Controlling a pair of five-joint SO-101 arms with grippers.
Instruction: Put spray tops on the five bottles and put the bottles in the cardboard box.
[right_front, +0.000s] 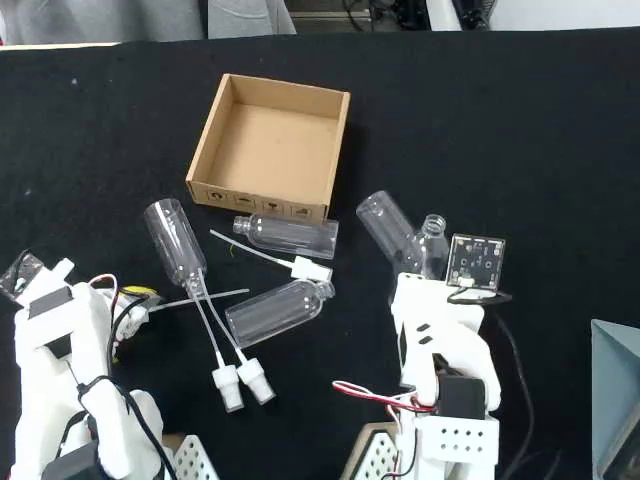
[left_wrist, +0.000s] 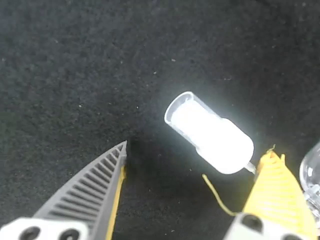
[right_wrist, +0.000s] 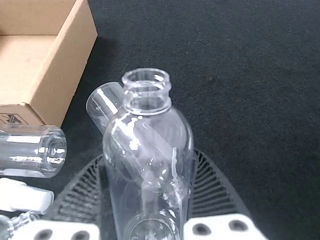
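Quick tally of everything I can see here: clear bottle (right_front: 287, 236) x5, white spray top (right_front: 230, 385) x4 as far as I can make out, cardboard box (right_front: 268, 145) x1, and robot arm (right_front: 440, 340) x2.

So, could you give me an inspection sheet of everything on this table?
Surface: black cloth table.
Job's things: empty brown cardboard box; four clear plastic bottles lying; three loose white spray tops.
Clutter: nothing seen.
Grippers: left gripper open around a fourth spray top; right gripper shut on the upright fifth bottle.
Cables: red and white wires on the arms.
Surroundings: grey object at the edge.
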